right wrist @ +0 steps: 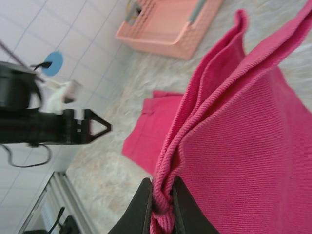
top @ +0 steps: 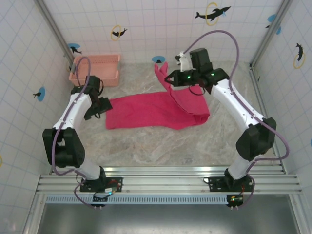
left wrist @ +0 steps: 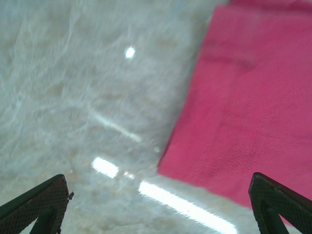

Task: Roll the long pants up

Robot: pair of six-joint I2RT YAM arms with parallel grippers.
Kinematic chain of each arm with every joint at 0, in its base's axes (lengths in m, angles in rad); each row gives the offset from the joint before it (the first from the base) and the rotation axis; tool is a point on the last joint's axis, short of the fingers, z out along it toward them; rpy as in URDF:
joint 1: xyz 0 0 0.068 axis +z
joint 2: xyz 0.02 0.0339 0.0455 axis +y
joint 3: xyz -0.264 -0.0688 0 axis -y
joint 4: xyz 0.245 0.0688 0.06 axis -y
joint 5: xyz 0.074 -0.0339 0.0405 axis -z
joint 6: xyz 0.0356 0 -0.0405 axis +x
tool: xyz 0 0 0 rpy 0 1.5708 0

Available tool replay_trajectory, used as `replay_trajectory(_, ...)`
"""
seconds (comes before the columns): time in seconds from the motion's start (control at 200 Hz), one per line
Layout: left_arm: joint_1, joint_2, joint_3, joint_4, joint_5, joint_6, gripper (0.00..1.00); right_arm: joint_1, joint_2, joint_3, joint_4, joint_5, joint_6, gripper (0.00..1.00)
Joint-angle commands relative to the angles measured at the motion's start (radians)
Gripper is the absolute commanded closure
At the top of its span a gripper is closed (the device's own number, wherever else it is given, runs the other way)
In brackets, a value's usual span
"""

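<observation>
At the right gripper (right wrist: pixel 161 197) the weak spot is the bite: only a thin bunched edge of the long pants (top: pixel 146 113) sits between the jaws, so a quick pull could slip it out. With nothing pinning the far end, the whole garment could also drag across the table (top: pixel 161 151) instead of rolling. The right gripper is clamped tight on that edge and holds it raised, with the rest lying flat below. The left gripper (left wrist: pixel 161 209) is spread wide and empty, low over a pants corner.

The marbled table (top: pixel 161 146) carries the long pants (top: pixel 146 114) and a pink basket (top: pixel 95 78).
</observation>
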Motion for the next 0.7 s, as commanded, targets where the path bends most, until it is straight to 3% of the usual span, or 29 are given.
replay_trajectory(0.0,0.02,-0.032,-0.049,0.036,-0.008,0.026,0.03,0.09,0.077,0.086,0.109,0.0,0.038,1.0)
replay_trajectory(0.28,0.085,-0.027,-0.008,0.044,0.031,0.034,0.03,0.284,0.329,0.36,0.079,0.002,0.063,1.0)
replay_trajectory(0.601,0.091,-0.009,0.016,0.047,0.048,0.042,0.03,0.377,0.618,0.559,0.078,-0.037,0.129,1.0)
replay_trajectory(0.696,0.094,-0.014,0.009,0.04,0.032,0.051,0.03,0.397,0.695,0.606,0.099,-0.073,0.153,0.77)
